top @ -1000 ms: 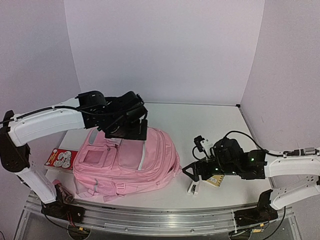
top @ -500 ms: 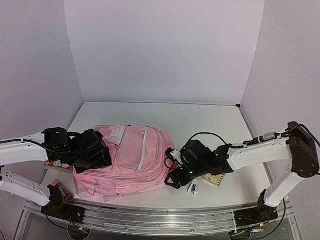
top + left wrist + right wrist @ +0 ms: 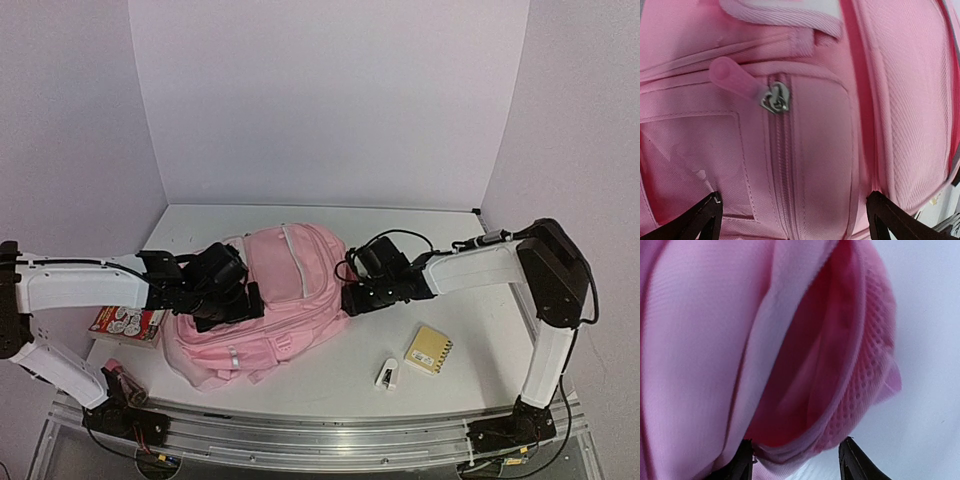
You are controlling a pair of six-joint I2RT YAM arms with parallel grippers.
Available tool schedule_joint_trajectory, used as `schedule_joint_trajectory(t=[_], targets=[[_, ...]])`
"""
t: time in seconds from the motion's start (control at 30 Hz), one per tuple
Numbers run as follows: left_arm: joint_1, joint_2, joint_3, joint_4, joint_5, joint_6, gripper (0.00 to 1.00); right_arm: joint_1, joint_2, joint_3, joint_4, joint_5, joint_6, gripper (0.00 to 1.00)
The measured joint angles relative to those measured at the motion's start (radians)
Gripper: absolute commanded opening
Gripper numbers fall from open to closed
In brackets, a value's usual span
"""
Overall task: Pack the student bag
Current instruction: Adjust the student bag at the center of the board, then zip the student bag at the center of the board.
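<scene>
Student bag (image 3: 285, 270): lying flat, centre | your left gripper (image 3: 792, 220): jaws wide apart; pressed on its left side | your right gripper (image 3: 797, 462): jaws apart; astride its right edge

student bag (image 3: 288, 282): light pink, white trim strips | zip pull (image 3: 775, 98): silver | pull tab (image 3: 731, 80): pink | notepad (image 3: 429, 349): tan | booklet (image 3: 127, 322): red and white | table (image 3: 480, 370): white | walls (image 3: 320, 100): lilac

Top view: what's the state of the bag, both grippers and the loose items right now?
Bag: lying front up, not yet packed.
Zip: shut.
Left gripper: open, over the zip.
Right gripper: jaws astride bag's side edge, grip unclear.
Notepad: lying loose, unpacked.
Book: flat beside bag, unpacked.
</scene>
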Motion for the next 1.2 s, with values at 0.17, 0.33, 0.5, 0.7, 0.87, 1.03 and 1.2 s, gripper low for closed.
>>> schedule_joint_trajectory(t=[0.17,0.33,0.5,0.7,0.87,1.03,1.2], targets=[[-0.001,0.059,0.069,0.028,0.036,0.077,1.0,-0.031,-0.044,-0.017,0.025,0.081,-0.075,0.56],[-0.004,0.054,0.115,-0.005,0.057,0.15,1.0,0.003,-0.264,-0.188,-0.006,0.124,-0.107,0.57],[-0.07,0.024,0.204,-0.129,0.058,0.254,1.0,0.178,-0.43,-0.321,-0.017,0.115,-0.181,0.56],[-0.193,-0.016,0.263,-0.245,0.062,0.322,1.0,0.333,-0.324,-0.378,0.16,-0.077,-0.258,0.55],[-0.227,-0.065,0.184,-0.24,0.1,0.329,0.95,0.336,-0.127,-0.354,0.325,-0.164,-0.315,0.55],[-0.236,-0.098,0.119,-0.235,0.131,0.345,0.94,0.336,0.016,-0.258,0.444,-0.166,-0.388,0.54],[-0.241,-0.09,0.093,-0.217,0.162,0.369,0.93,0.336,0.096,-0.207,0.529,-0.142,-0.436,0.53]])
